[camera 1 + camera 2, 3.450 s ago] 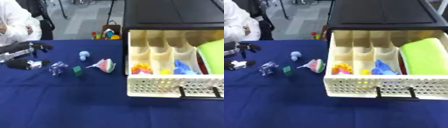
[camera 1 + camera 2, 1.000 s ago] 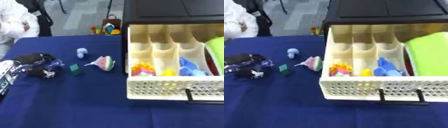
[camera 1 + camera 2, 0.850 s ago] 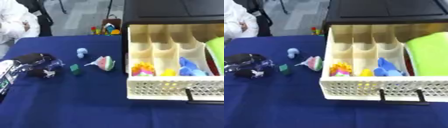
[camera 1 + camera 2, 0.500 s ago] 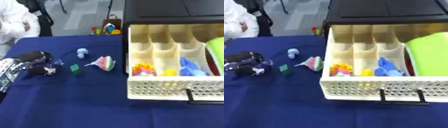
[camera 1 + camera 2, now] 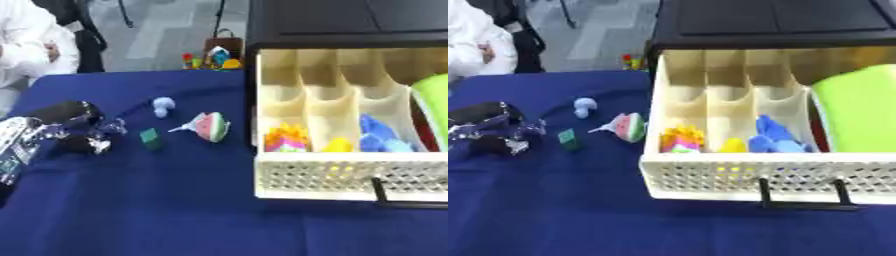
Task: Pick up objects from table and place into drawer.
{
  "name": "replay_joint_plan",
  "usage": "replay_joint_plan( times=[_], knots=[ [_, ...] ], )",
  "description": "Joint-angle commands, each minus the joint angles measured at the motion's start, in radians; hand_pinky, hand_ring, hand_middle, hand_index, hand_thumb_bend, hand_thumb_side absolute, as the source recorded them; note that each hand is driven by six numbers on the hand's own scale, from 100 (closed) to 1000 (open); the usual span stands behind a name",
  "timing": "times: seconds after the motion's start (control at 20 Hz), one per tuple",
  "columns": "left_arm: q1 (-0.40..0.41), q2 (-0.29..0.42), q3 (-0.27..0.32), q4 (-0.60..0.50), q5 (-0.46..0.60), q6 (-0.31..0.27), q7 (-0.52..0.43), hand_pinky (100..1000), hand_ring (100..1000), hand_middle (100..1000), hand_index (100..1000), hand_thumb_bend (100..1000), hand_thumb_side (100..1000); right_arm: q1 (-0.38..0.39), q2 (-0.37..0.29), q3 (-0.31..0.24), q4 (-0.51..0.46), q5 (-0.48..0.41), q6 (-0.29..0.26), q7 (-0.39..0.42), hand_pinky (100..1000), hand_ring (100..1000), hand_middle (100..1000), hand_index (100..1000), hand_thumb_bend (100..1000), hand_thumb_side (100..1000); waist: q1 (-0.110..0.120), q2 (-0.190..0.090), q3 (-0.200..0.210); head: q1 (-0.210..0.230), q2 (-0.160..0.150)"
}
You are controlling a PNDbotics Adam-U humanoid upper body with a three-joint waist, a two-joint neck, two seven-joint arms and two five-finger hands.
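Observation:
My left hand (image 5: 68, 128) is at the table's left, black fingers and thumb curled round a shiny crinkled silver-blue object (image 5: 111, 127) that sticks out to its right. Just right of it lie a small green cube (image 5: 150, 138), a watermelon-slice toy (image 5: 209, 126) and, farther back, a pale blue figure (image 5: 163, 105). The cream drawer (image 5: 737, 179) stands pulled out of a black cabinet (image 5: 772, 22) on the right. Its compartments hold an orange-pink toy (image 5: 679, 139), a yellow piece (image 5: 732, 145), blue toys (image 5: 773, 136) and a large lime-green thing (image 5: 857, 109). My right hand shows in neither view.
A dark blue cloth (image 5: 157, 210) covers the table. A person in white (image 5: 31, 37) sits at the far left edge, not touching anything. Small colourful toys (image 5: 210, 57) lie beyond the table's back edge. The drawer's black handle (image 5: 798, 200) juts toward me.
My left hand, earlier open left of the crinkled object, has reached over and curled round it. In the last half second it drew slightly back to the left.

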Motion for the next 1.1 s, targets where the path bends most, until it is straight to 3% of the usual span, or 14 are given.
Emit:
replay_joint_plan(
  times=[0.05, 0.55, 1.1],
  knots=[
    [-0.001, 0.028, 0.008, -0.004, -0.019, 0.008, 0.04, 485, 633, 508, 551, 100, 396, -0.004, -0.013, -0.007, -0.01, 0.006, -0.072, -0.077, 647, 696, 520, 744, 100, 1000, -0.004, -0.019, 0.0, 0.002, -0.009],
    [0.0, 0.038, 0.003, -0.024, 0.01, 0.003, 0.056, 457, 614, 503, 543, 100, 342, 0.002, -0.013, -0.008, -0.01, 0.003, -0.068, -0.08, 646, 696, 518, 743, 100, 1000, -0.004, -0.032, 0.004, 0.0, -0.003],
    [0.021, 0.087, 0.004, -0.129, 0.126, 0.005, 0.041, 453, 605, 488, 525, 100, 280, 0.019, -0.018, -0.011, -0.01, -0.001, -0.054, -0.086, 645, 694, 519, 742, 100, 1000, -0.001, -0.074, 0.019, -0.011, 0.019]
  ],
)
